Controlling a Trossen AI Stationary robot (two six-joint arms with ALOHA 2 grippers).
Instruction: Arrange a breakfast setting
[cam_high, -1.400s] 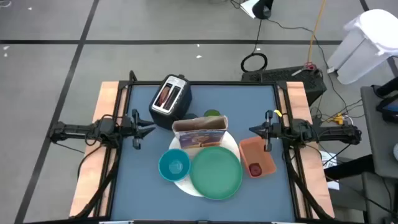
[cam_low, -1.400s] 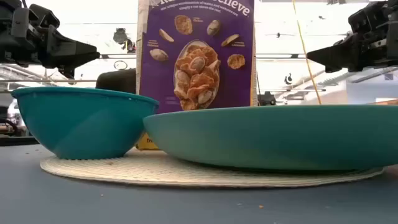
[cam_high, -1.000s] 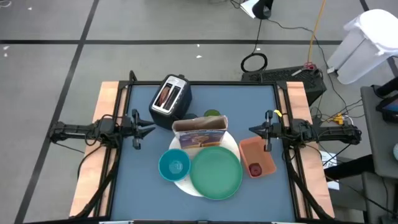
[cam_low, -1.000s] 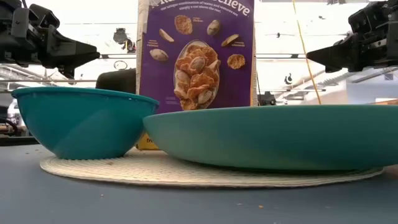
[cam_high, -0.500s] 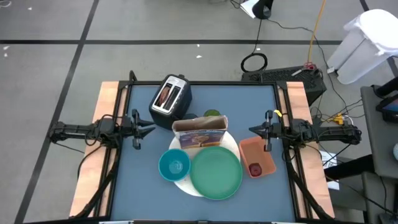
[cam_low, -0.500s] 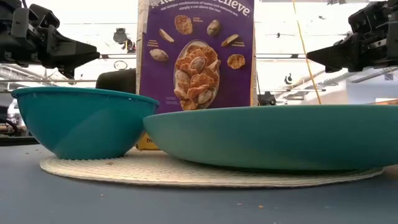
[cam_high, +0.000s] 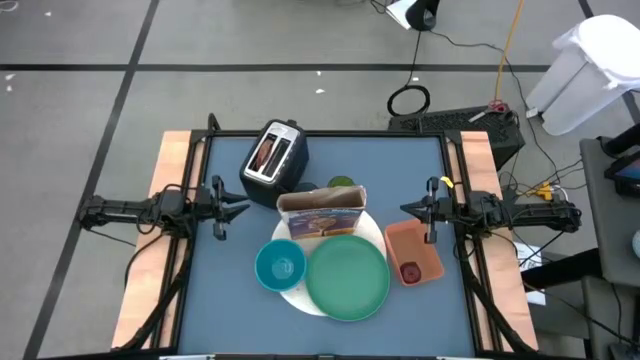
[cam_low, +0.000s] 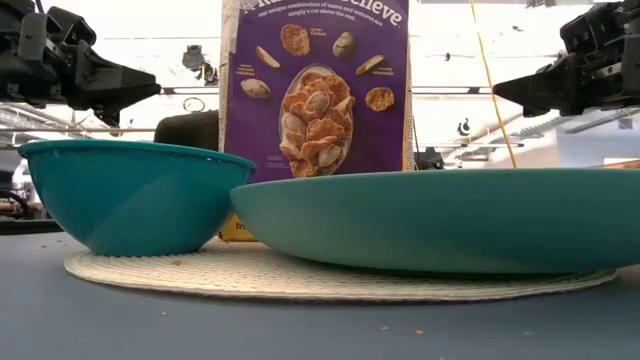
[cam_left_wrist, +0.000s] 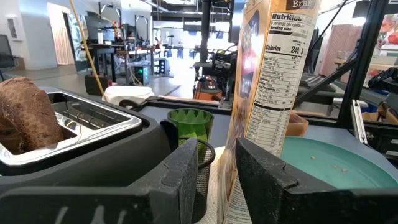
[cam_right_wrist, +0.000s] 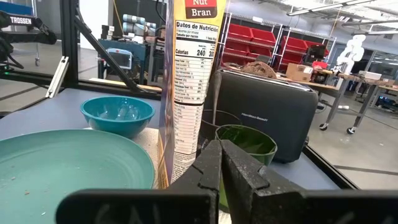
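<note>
Nothing has changed across these frames: you see both arms parked exactly as before, the left gripper (cam_high: 243, 209) and the right gripper (cam_high: 405, 208) unmoved at the table's sides. The large green plate (cam_high: 347, 277), small teal bowl (cam_high: 279, 266) and tall purple cereal box (cam_high: 322, 211) show no shift.

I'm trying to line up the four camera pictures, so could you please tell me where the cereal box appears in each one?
High view: cereal box mid-table, behind the green plate.
Low view: purple front upright at centre, behind the plate.
Left wrist view: nutrition panel, right of centre.
Right wrist view: nutrition panel, centre.
Shared landmark: the green plate.
</note>
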